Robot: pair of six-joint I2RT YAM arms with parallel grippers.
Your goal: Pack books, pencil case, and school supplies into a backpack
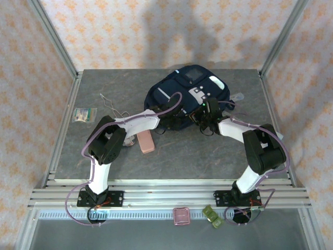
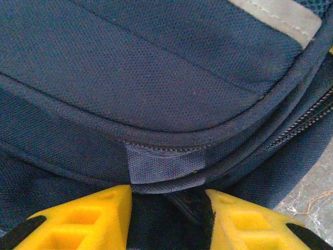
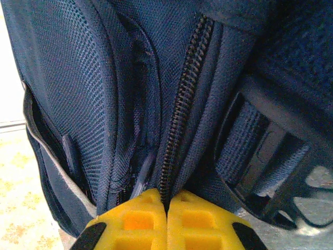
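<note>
Right wrist: woven navy backpack (image 3: 223,62), toothed zipper (image 3: 179,114), mesh panel (image 3: 67,78).

readable text: none | backpack (image 1: 171,94) patches: unreadable | greenish packet (image 1: 84,114) print: too small

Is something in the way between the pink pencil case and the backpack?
Yes. The left arm stretches across, right between the pencil case and the backpack. Also, the backpack's zip looks closed in the stretch the right wrist view shows.
</note>
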